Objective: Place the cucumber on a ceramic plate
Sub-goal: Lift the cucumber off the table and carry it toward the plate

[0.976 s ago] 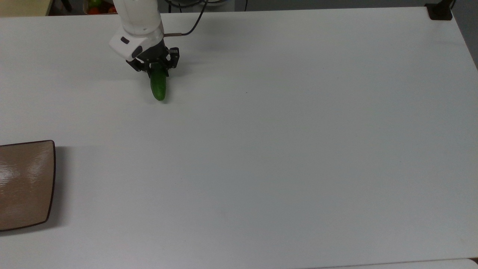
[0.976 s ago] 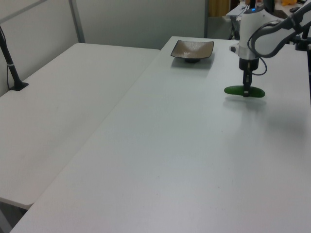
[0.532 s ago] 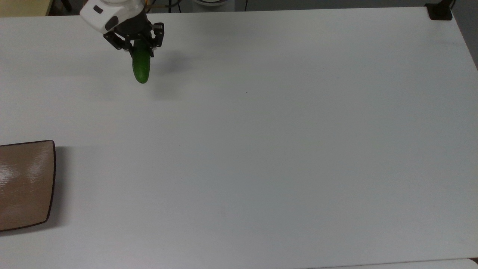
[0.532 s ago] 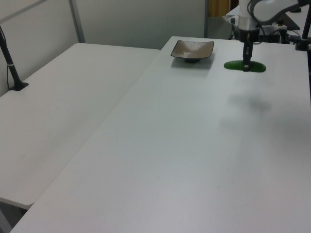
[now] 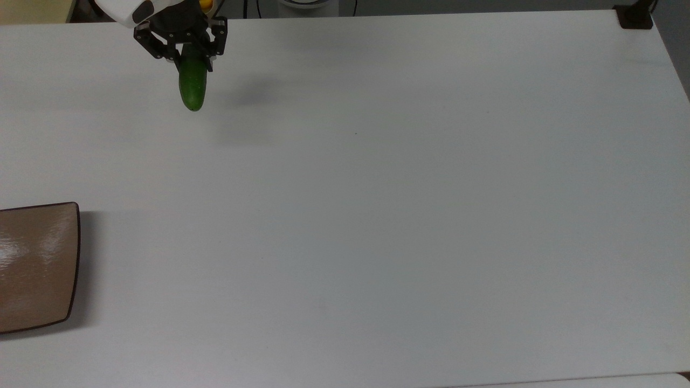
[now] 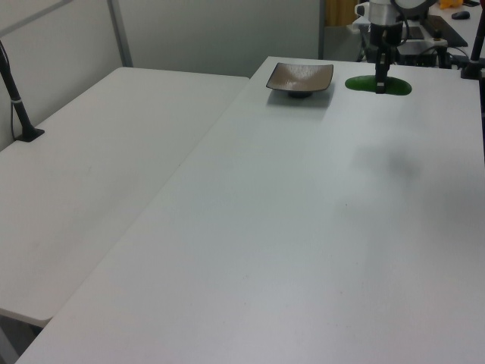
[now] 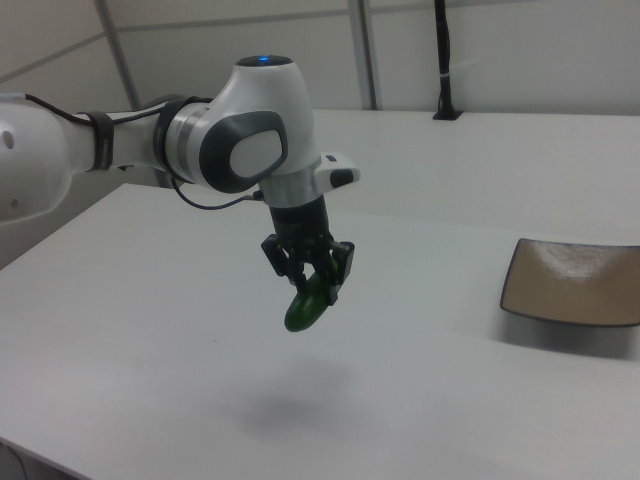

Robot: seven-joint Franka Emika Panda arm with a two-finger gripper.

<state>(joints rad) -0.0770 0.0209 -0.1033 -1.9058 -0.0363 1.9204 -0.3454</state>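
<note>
The dark green cucumber (image 5: 192, 86) hangs well above the white table, with my gripper (image 5: 186, 56) shut on its middle. In the left view the cucumber (image 6: 378, 85) lies level under the gripper (image 6: 381, 76); in the right view the cucumber (image 7: 308, 304) floats over its shadow, held by the gripper (image 7: 312, 277). The brown square ceramic plate (image 5: 33, 264) sits at the top view's left edge, far from the gripper. It is the plate (image 6: 300, 76) just left of the cucumber in the left view and the plate (image 7: 575, 283) at the right view's right.
A white table (image 5: 377, 215) spreads under everything. A second white table (image 6: 91, 174) adjoins it in the left view, with a black post (image 6: 19, 106) at its far side. A black mount (image 5: 635, 16) sits at the top view's upper right corner.
My gripper has lifted the cucumber off the table and carried it up and toward the top view's upper left; in the left view it moved nearer the plate.
</note>
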